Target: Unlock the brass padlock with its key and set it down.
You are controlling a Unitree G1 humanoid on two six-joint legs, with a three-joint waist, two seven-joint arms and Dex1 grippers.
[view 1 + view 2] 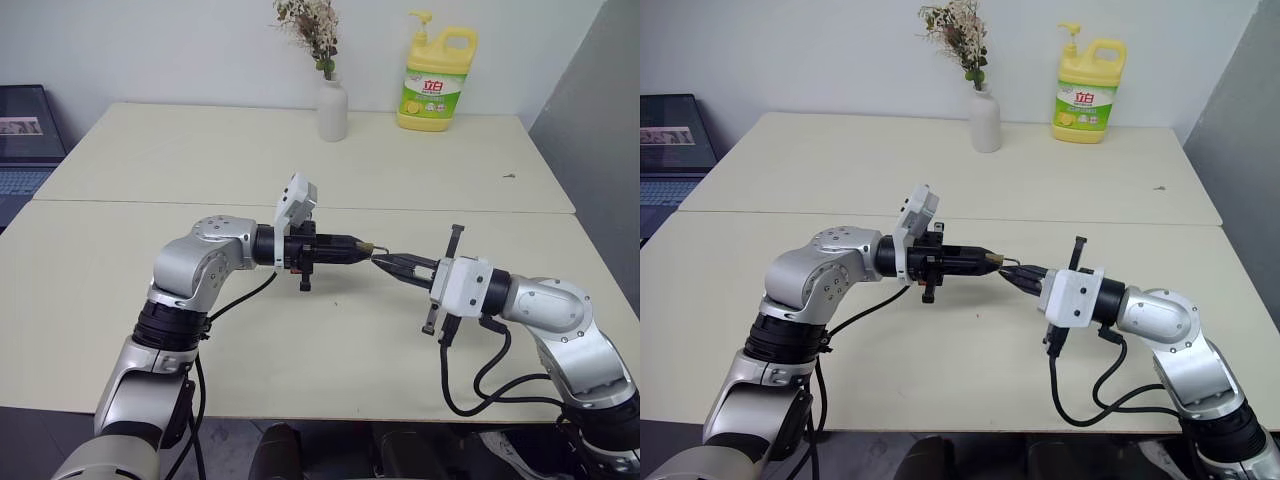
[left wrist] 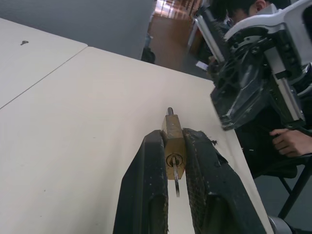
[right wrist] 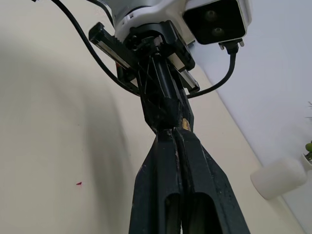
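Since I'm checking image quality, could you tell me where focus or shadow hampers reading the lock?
Left wrist view: brass padlock and key are sharp between the left gripper fingers, background soft. Right wrist view: right gripper is dark and backlit, hiding detail.

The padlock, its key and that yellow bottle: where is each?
brass padlock [image 2: 174, 141], left wrist view, on its brass body.
key [image 2: 176, 179], left wrist view, on its shaft.
yellow bottle [image 1: 435, 85], left eye view, on its label.

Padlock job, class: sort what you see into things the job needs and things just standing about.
Needed:
padlock, clamped in the left tool
key, in its keyhole
right tool, shut

Standing about:
vase of dried flowers
yellow soap bottle
laptop
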